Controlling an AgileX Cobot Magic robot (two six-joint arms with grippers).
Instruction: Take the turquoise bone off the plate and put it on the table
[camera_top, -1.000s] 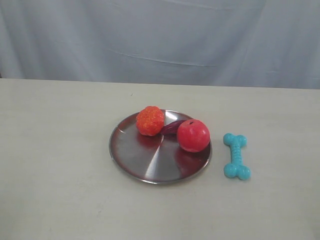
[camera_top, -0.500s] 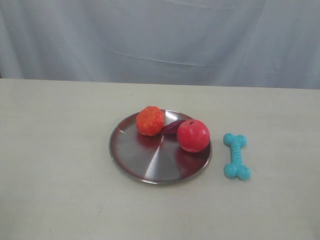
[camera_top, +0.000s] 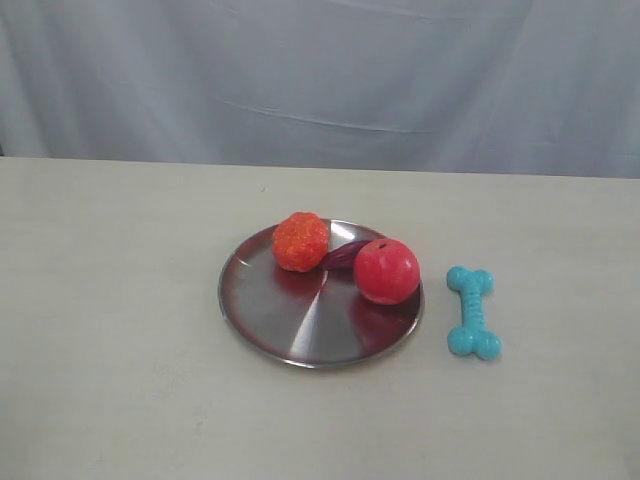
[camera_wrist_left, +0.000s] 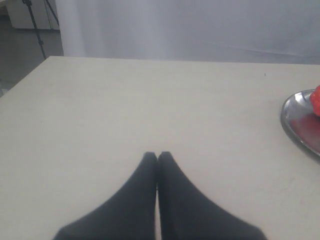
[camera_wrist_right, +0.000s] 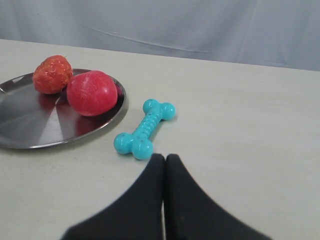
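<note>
Right claw (camera_wrist_right: 164, 158) and left claw (camera_wrist_left: 157, 155) shut and empty, job likely done: turquoise bone (camera_top: 473, 312) off plate (camera_top: 290, 312), on tabletop (camera_top: 120, 350).

Turquoise bone (camera_top: 473, 312), silver plate (camera_top: 280, 312)

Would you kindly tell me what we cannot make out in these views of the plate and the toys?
Exterior view: the dark purple toy is mostly hidden by the orange ball and the red ball; its shape is unclear.
Left wrist view: the plate is cut off by the picture's edge; the bone is out of frame.
</note>
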